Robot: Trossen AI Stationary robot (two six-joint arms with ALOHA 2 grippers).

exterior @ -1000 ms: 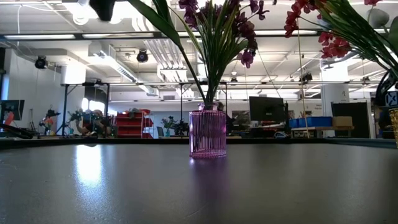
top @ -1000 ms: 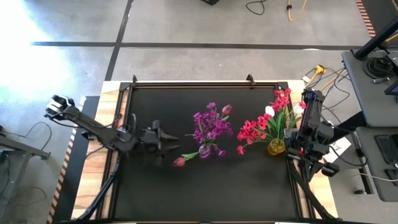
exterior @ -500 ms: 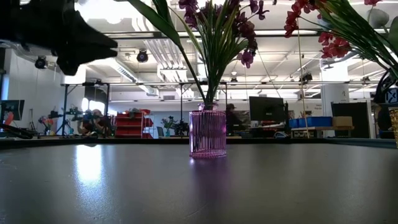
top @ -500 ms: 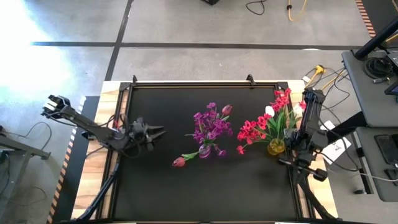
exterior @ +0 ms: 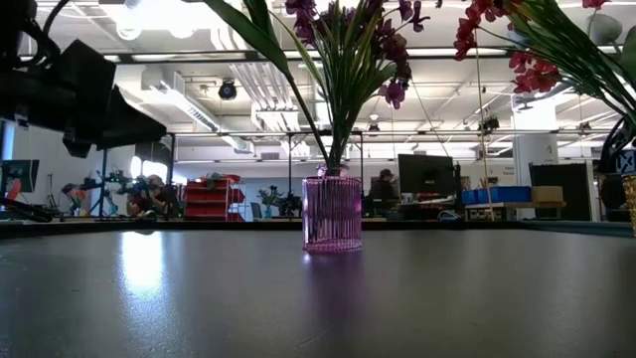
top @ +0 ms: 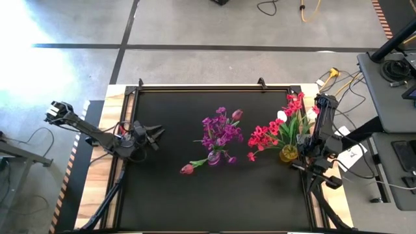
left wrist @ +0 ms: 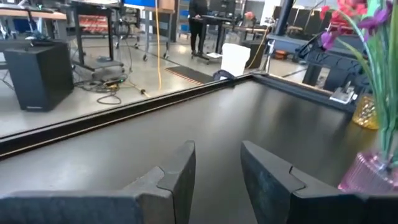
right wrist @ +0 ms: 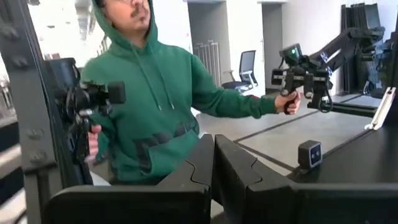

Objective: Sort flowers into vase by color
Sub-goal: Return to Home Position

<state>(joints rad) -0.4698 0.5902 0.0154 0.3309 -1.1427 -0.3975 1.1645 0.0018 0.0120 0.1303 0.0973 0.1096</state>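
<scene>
In the high view a pink ribbed vase (top: 217,156) stands mid-table and holds purple-magenta flowers (top: 219,132). A pink-red tulip (top: 187,169) leans out of it low, toward the near left. To its right a yellow vase (top: 288,154) holds red flowers (top: 262,136) and a white bud (top: 281,116). My left gripper (top: 155,134) is open and hovers well left of the pink vase (left wrist: 372,177), holding nothing. My right gripper (right wrist: 214,163) is shut and parked at the table's right edge, beside the yellow vase.
A raised black rail (top: 214,88) frames the dark table. The low view shows the pink vase (exterior: 332,213) upright, with bare tabletop in front of it. A person in a green hoodie (right wrist: 155,93) stands beyond the table, holding hand controllers.
My left gripper has drawn back from beside the tulip toward the table's left edge, and it has dropped lower in the low view. The flowers and both vases have stayed where they were.
</scene>
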